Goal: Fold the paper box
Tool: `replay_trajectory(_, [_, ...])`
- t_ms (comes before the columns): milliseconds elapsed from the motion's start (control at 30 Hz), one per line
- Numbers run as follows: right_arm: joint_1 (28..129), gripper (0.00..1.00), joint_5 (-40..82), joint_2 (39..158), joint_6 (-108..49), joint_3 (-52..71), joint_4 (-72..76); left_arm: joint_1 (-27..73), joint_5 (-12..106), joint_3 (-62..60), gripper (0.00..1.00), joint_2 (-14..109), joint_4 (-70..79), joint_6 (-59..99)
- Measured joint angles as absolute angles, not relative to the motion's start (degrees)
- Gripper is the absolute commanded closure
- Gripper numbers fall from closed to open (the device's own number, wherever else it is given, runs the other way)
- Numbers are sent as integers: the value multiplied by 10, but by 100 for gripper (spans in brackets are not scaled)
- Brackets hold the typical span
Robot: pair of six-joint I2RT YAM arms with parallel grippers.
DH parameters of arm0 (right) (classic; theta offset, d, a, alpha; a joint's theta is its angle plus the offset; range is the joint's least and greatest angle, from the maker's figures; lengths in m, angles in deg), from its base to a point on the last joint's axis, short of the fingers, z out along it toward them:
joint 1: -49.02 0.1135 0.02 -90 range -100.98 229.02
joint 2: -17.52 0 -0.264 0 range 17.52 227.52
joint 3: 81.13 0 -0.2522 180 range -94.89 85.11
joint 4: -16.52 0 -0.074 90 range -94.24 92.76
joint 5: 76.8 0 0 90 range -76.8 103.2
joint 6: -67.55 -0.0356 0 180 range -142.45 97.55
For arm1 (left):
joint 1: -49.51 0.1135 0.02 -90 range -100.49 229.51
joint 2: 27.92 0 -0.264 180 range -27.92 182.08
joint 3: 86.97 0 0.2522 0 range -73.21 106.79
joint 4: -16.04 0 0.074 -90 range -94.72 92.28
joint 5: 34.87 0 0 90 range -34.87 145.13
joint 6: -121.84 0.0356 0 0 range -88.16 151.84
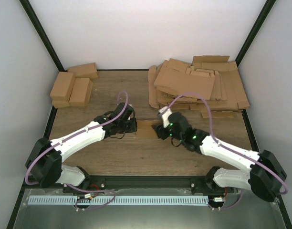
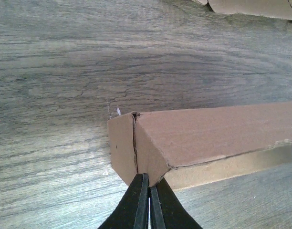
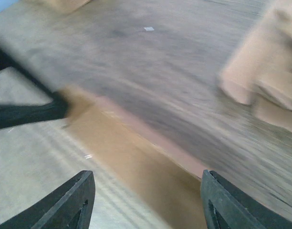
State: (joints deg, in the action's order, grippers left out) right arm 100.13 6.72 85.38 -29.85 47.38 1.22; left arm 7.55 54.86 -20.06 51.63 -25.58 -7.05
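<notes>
Soft, even light fills the overhead view: the white walls (image 1: 136, 33) are bright without glare, and the arms (image 1: 84, 133) cast only faint shadows on the brown wood-grain desk (image 1: 136, 152). The left wrist view is sharp, and the small brown cardboard paper box (image 2: 208, 133) shades its near side. Motion blur smears the whole right wrist view.

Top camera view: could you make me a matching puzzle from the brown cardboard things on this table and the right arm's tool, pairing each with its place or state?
Things
1. small oblong brown cardboard box
2. heap of flat brown cardboard sheets
3. group of folded brown cartons
4. right arm's black tool

Place or state
A. far left
B. open wide
C. centre
D. far right

Pairs: 1-C, 2-D, 3-A, 4-B
</notes>
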Motion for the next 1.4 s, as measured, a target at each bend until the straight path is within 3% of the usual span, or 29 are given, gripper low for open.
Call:
replay_trajectory(267, [782,36,175,781,-376,446,-114,76,549,-197,96,518,-260,-67])
replay_trajectory(600, [770,35,269,789,-388,461,-131,76,554,-173,95,534,-278,-57])
replay_trajectory(967, [769,56,262,798,-391,495,-114,76,560,-160,96,544,-289,-52])
replay_trajectory(1400, [770,99,235,828,-403,475,-141,75,560,-160,95,544,-290,-52])
